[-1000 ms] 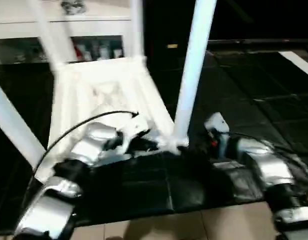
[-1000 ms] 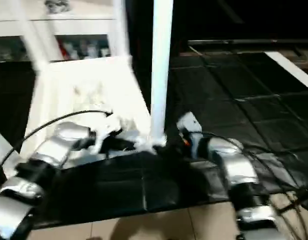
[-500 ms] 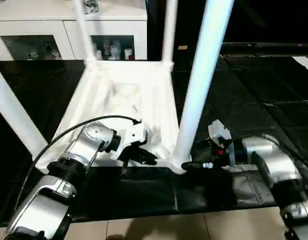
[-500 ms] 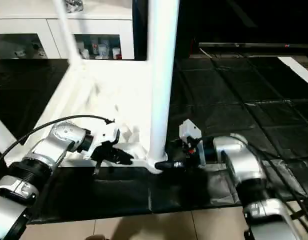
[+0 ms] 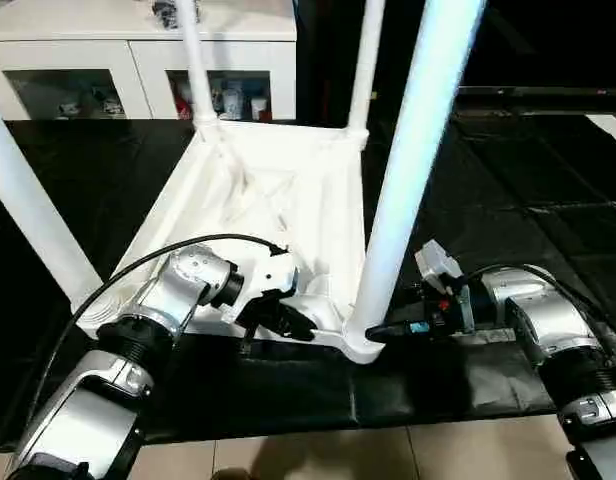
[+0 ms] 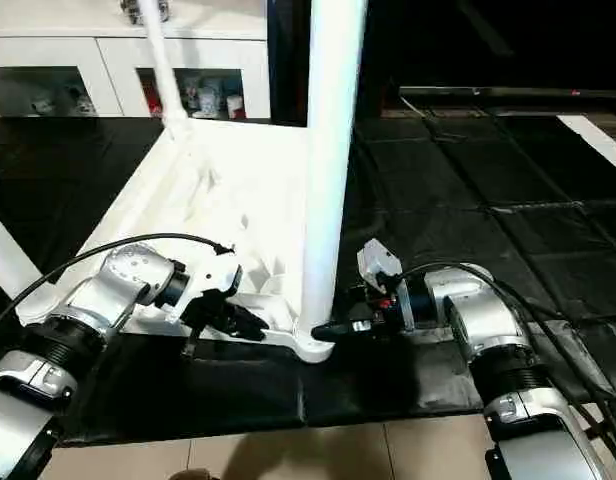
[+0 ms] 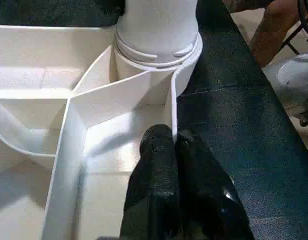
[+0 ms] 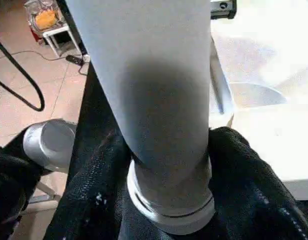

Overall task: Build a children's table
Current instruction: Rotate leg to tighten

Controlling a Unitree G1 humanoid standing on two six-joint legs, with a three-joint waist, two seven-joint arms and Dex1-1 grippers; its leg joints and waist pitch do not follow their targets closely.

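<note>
- The upside-down tabletop lies on a black mat on a table, ribs up, with a white cabinet behind it.
- Four white legs stand up from its corners: the near left leg, two far legs and the near right leg.
- The left gripper has its two black fingers pressed together, pinching the thin near rim of the tabletop.
- The right gripper sits at the bottom of the near right leg, a black finger on each side of it. It is already squeezing.
- All four legs look in. I think only tightening and flipping the table over are left.
</note>
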